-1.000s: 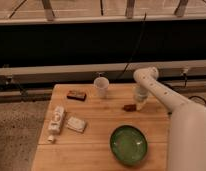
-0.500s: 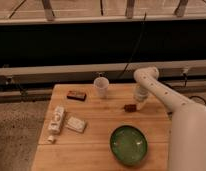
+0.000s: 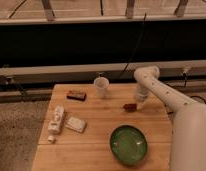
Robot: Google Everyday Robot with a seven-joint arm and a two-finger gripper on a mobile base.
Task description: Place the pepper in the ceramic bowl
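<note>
**Inspector:** Position of the hand?

**Operator:** My hand [image 3: 140, 97] is low over the table [image 3: 98, 112], toward the far right side, at about 2 o'clock from the table's centre. My arm [image 3: 163, 95] comes in from the right edge, bends at a raised elbow and drops down to it. Whether the hand is spread or pressed together, I cannot tell.

**Inspector:** Is it holding anything?

**Operator:** That can't be made out. The pepper [image 3: 129, 106] is right by the hand, at the hand's 7 o'clock. Whether the two touch, I cannot tell.

**Inspector:** The ceramic bowl?

**Operator:** It stands upright near the front edge [image 3: 128, 146], at 6 o'clock from the pepper and apart from it, with bare wood between them. Its green inside is bare.

**Inspector:** Other items?

**Operator:** A white cup [image 3: 101, 87] stands upright near the far edge, at 10 o'clock from the pepper. A dark brown block [image 3: 76, 95] lies flat at the cup's 8 o'clock. On the left side, two white packets lie side by side: a long one [image 3: 57, 119] and a flat one [image 3: 74, 124] just to its 3 o'clock. A small white piece [image 3: 51, 139] sits at the long packet's 6 o'clock.
</note>
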